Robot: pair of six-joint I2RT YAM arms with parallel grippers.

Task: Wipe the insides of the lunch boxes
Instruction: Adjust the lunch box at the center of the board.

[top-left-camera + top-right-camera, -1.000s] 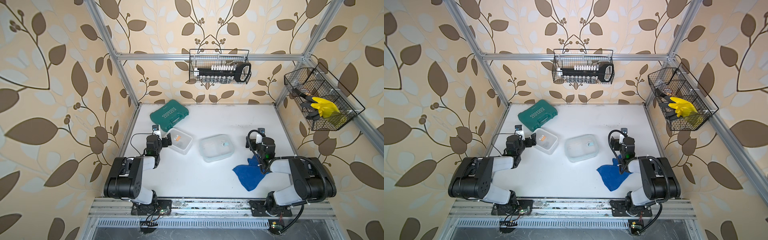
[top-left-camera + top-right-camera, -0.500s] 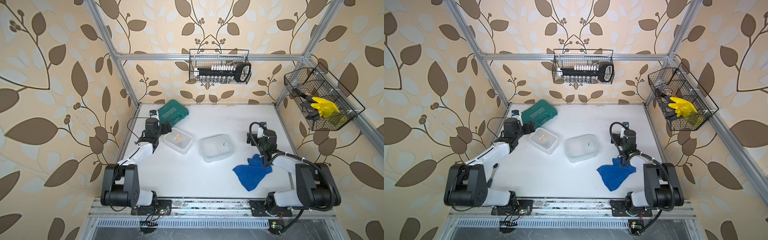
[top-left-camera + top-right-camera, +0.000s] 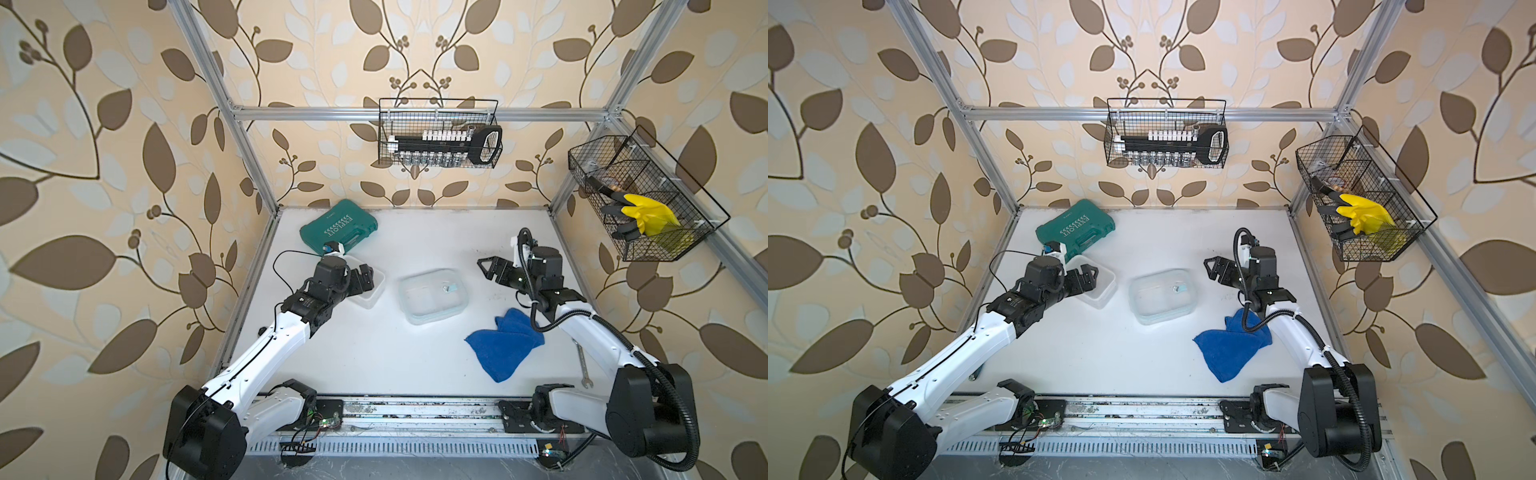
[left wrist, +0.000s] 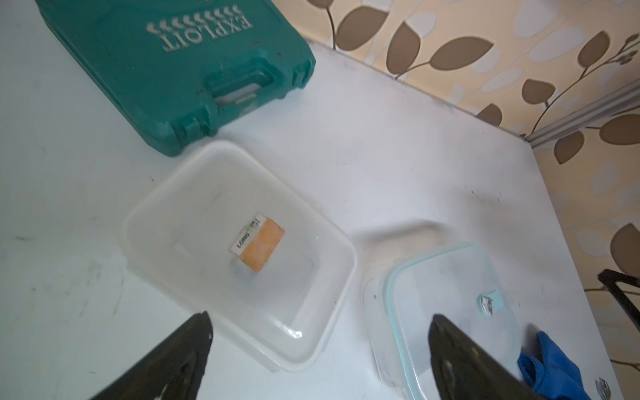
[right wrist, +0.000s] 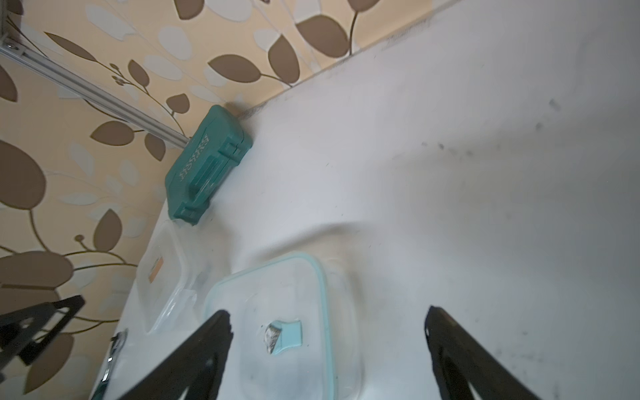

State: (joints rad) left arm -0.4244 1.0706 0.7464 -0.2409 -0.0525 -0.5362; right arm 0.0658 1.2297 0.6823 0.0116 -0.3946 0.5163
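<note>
Two clear lunch boxes stand mid-table. The deep lunch box (image 3: 370,293) (image 4: 239,249) has an orange sticker on its floor. The wider lunch box (image 3: 432,296) (image 3: 1163,296) (image 5: 284,332) has a pale blue rim and a small blue label. A blue cloth (image 3: 505,347) (image 3: 1231,347) lies crumpled near the right arm. My left gripper (image 3: 366,277) (image 4: 320,317) hovers open over the deep box's near edge, holding nothing. My right gripper (image 3: 487,270) (image 5: 327,311) hangs open just right of the wider box, above the table, with nothing between its fingers.
A green tool case (image 3: 338,226) lies at the back left, close behind the deep box. A wrench (image 3: 582,363) lies along the table's right edge. Wire baskets (image 3: 440,135) hang on the back and right walls.
Both arms have unfolded and reached forward. The left gripper has moved over the deep box. The right gripper has risen higher above the table and swung toward the wider box.
</note>
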